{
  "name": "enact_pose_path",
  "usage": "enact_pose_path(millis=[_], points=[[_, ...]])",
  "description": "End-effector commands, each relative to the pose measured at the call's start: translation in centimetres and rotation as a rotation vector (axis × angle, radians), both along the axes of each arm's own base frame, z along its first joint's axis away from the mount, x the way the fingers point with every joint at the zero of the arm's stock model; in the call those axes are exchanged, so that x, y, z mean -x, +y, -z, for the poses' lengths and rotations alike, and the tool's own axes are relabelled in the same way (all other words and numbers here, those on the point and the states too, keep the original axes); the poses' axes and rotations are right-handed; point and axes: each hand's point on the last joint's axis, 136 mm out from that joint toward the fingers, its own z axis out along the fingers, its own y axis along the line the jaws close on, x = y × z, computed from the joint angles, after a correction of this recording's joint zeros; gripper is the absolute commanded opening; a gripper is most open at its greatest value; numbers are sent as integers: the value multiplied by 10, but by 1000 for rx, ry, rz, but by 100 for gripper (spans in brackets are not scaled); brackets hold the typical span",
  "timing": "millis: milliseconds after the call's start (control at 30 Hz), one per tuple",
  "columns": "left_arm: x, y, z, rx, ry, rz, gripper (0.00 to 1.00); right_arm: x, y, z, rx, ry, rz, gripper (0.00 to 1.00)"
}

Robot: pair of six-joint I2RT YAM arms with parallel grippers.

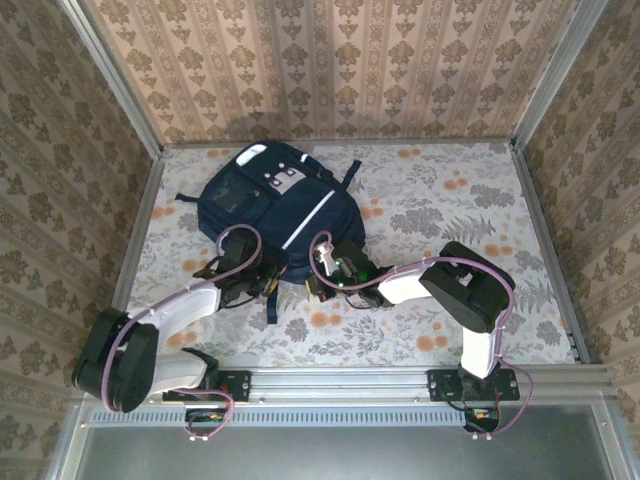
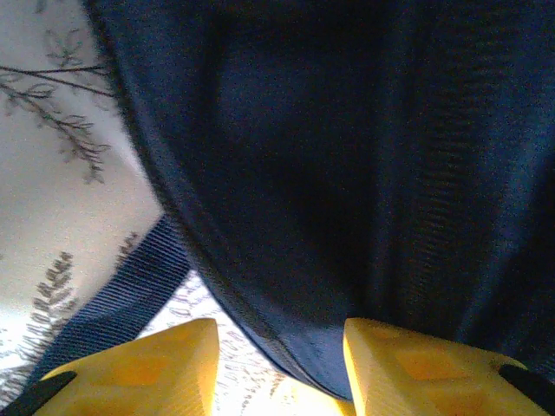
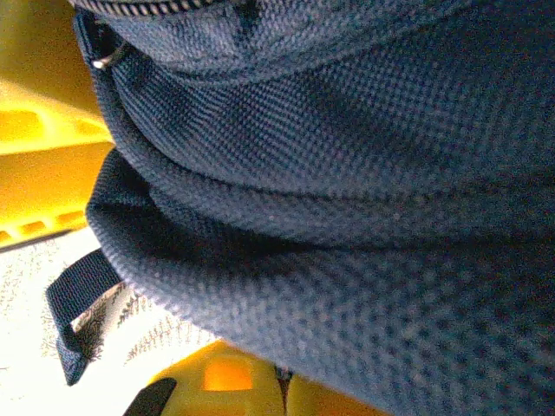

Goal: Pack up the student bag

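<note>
Yellow fingers [image 2: 130, 368] fill the foot of the left wrist view, and they stand well apart: the left gripper [image 2: 277, 373] is wide, with the lower hem of the student bag [image 2: 364, 173] drooping into the gap. Pale cloth shows between one finger and the fabric, so I judge nothing is pinched yet. A ribbed strap [image 2: 130, 277] trails off across the tablecloth [image 2: 52, 199] beside it.

From above, the left gripper [image 1: 255, 280] is tucked in at the bag's near edge. The student bag [image 1: 265, 200] lies flat, left of centre and toward the far wall, front pocket and white stripe facing up.

Over to the right now: the right gripper [image 1: 325, 275] noses in at the same near edge, just beside the white stripe. Its wrist camera is pressed right up against navy weave. A zip [image 3: 147, 7] runs along the top, seemingly closed, and a webbing loop [image 3: 82, 303] hangs at lower left. Yellow shows at the bottom, but I can't tell whether those jaws are apart or clamped.

Progress? Early, I'd say. No school items are visible anywhere, no compartment gapes open, and both arms are only at the bag's edge. Opening and loading all remain.
</note>
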Motion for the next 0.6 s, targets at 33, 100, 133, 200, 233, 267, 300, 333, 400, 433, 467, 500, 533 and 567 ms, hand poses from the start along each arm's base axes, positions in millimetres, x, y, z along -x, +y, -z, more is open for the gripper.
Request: enact_pose_path(millis=[33, 100, 133, 200, 233, 267, 300, 333, 400, 433, 467, 500, 533, 567], points=[[-10, -2, -31, 46, -89, -35, 45, -2, 3, 9, 9, 1, 12, 0], [-10, -2, -31, 42, -92, -38, 46, -3, 3, 10, 8, 3, 14, 0], [-11, -3, -30, 42, -86, -36, 46, -2, 4, 10, 7, 5, 13, 0], [-10, -7, -21, 48, -55, -26, 46, -3, 4, 10, 6, 4, 13, 0], [-9, -11, -16, 55, -39, -19, 47, -3, 4, 9, 6, 3, 14, 0], [-8, -14, -10, 63, -22, -13, 47, -3, 4, 9, 6, 2, 15, 0], [-7, -17, -5, 66, -6, -8, 47, -3, 4, 8, 7, 2, 16, 0], [-6, -20, -1, 73, 5, -5, 47, -4, 3, 8, 8, 1, 18, 0], [-6, -24, 3, 73, 14, 2, 47, -4, 3, 9, 10, 2, 19, 0], [-7, -26, 4, 70, 13, 4, 47, -4, 3, 10, 10, 3, 20, 0], [-8, -26, 5, 61, 13, 8, 47, -3, 3, 10, 8, 6, 20, 0], [-9, -26, 6, 51, 12, 11, 47, -4, 4, 10, 6, 9, 22, 0], [-11, -25, 8, 35, 10, 12, 46, -4, 5, 11, 2, 15, 21, 0], [-14, -23, 10, 16, 10, 11, 45, -3, 6, 11, 0, 19, 18, 0]])
